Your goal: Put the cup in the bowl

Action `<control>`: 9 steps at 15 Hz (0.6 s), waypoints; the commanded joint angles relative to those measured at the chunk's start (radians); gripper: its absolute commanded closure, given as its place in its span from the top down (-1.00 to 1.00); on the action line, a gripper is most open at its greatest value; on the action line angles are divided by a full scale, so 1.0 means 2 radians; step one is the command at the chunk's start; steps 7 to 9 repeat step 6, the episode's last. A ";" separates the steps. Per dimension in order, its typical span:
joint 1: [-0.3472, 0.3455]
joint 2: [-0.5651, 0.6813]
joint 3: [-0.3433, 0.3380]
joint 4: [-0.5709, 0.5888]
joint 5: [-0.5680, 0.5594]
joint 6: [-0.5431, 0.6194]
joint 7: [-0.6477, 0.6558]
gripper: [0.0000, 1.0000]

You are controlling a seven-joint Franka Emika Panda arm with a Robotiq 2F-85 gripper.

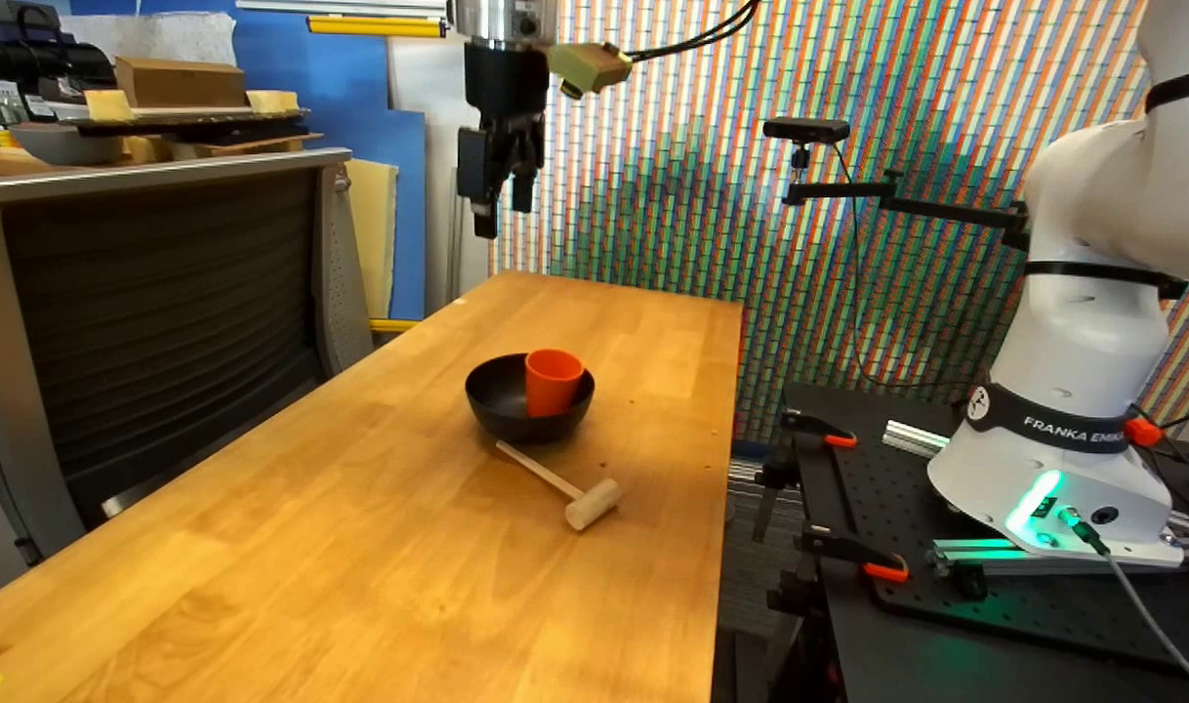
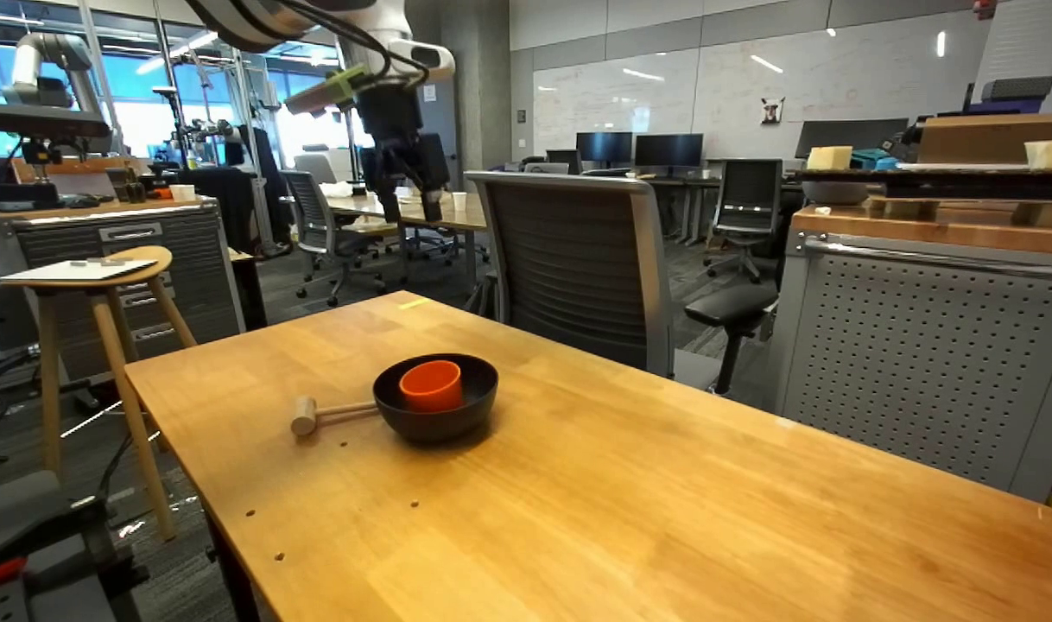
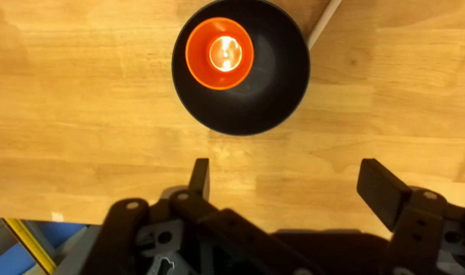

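By a chair [image 1: 165, 278], a wooden table [image 1: 438, 547] bears the cup [image 1: 553, 386] in the bowl [image 1: 528, 428], 2 fingers [image 3: 381, 193] spread wide well above.

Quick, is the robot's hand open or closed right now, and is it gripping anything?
Hand: open, holding nothing; the orange cup sits in the black bowl.

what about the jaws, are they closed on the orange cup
No, the wrist view shows the jaws standing wide open, away from the orange cup, which sits inside the black bowl.
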 commanded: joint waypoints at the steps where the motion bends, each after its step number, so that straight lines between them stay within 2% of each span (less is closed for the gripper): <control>1: 0.006 -0.082 0.025 -0.037 -0.005 -0.012 -0.047 1.00; 3: 0.011 -0.102 0.038 -0.040 0.017 -0.025 -0.090 1.00; 4: 0.002 -0.071 0.037 -0.022 0.004 -0.015 -0.052 1.00; 9: 0.006 -0.089 0.045 -0.029 0.008 -0.022 -0.068 1.00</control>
